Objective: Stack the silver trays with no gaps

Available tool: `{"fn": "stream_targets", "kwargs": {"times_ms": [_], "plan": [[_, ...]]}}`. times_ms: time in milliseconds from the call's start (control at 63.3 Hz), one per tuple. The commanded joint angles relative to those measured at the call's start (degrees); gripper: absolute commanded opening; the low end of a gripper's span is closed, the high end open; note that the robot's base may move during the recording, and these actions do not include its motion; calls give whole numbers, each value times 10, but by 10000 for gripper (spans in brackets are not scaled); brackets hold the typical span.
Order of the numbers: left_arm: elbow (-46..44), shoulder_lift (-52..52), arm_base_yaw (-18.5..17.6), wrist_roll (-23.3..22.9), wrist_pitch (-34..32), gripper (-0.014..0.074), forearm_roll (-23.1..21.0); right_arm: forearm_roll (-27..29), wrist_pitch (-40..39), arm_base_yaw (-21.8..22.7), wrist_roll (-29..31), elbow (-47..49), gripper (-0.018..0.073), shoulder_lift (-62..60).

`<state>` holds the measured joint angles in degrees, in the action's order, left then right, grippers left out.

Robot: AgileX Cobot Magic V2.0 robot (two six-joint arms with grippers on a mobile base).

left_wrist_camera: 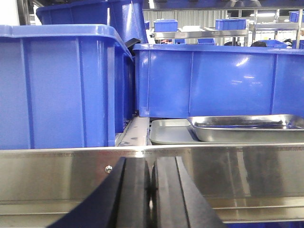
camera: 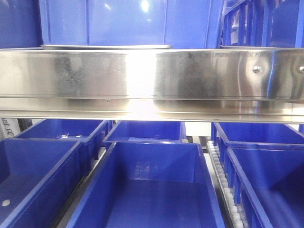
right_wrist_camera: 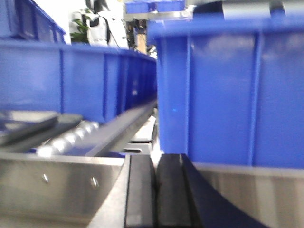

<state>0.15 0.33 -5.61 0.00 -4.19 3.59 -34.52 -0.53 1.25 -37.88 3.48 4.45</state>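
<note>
In the left wrist view two silver trays lie on the shelf behind the rail. A shiny one (left_wrist_camera: 247,128) rests on and overlaps a duller flat one (left_wrist_camera: 168,133), shifted to its right. My left gripper (left_wrist_camera: 152,164) is shut and empty, in front of the rail and left of the trays. In the front view only thin tray rims (camera: 107,46) show above the rail, with another at the right (camera: 256,47). My right gripper (right_wrist_camera: 156,160) is shut and empty before the rail. A blurred tray edge (right_wrist_camera: 23,124) shows at its far left.
A long brushed-steel shelf rail (camera: 152,78) crosses in front of both grippers. Blue bins stand on the shelf behind the trays (left_wrist_camera: 213,80), at the left (left_wrist_camera: 57,85) and at the right (right_wrist_camera: 228,95). Rollers (right_wrist_camera: 66,138) run along the shelf. Open blue bins (camera: 152,190) fill the level below.
</note>
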Motion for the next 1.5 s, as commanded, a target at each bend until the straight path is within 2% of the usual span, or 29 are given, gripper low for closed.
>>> {"fn": "stream_targets", "kwargs": {"times_ms": [0, 142, 537, 695, 774, 821, 868, 916, 932, 963, 1042, 1089, 1247, 1484], "plan": [[-2, -3, -3, 0, -13, 11, -3, -3, -18, 17, 4, -29, -71, -30], [-2, -3, -3, 0, -13, 11, -3, -1, -15, 34, 4, -35, -71, -45], [-2, -3, -3, 0, -13, 11, -3, -12, -9, 33, 4, -35, -71, -45], [-2, -3, -3, 0, -13, 11, -3, -12, -33, 33, 4, -35, -71, -45], [-2, -3, -3, 0, -13, 11, -3, -6, -36, 33, 24, -35, -71, -45], [-2, -3, -3, 0, -13, 11, -3, 27, -36, 33, 58, -35, -71, -45], [-2, -3, -3, 0, -13, 11, -3, 112, -35, 33, 128, -35, -71, -45], [-2, -3, -3, 0, -13, 11, -3, 202, -35, 33, 226, -35, -71, -45], [-2, -3, -3, 0, -13, 11, -3, 215, -35, 33, 250, -35, -71, -45], [-2, -3, -3, 0, -13, 11, -3, 284, -35, 33, 309, -35, -71, -45], [-2, -3, -3, 0, -13, 11, -3, 376, -34, 33, 402, -35, -71, -45], [-2, -3, -3, 0, -13, 11, -3, 406, -34, 33, 423, -35, -71, -45], [-2, -3, -3, 0, -13, 11, -3, 465, -29, 33, 425, -35, -71, -45], [-2, -3, -3, 0, -13, 11, -3, 455, -2, 10, 425, -35, -71, -45]]}}
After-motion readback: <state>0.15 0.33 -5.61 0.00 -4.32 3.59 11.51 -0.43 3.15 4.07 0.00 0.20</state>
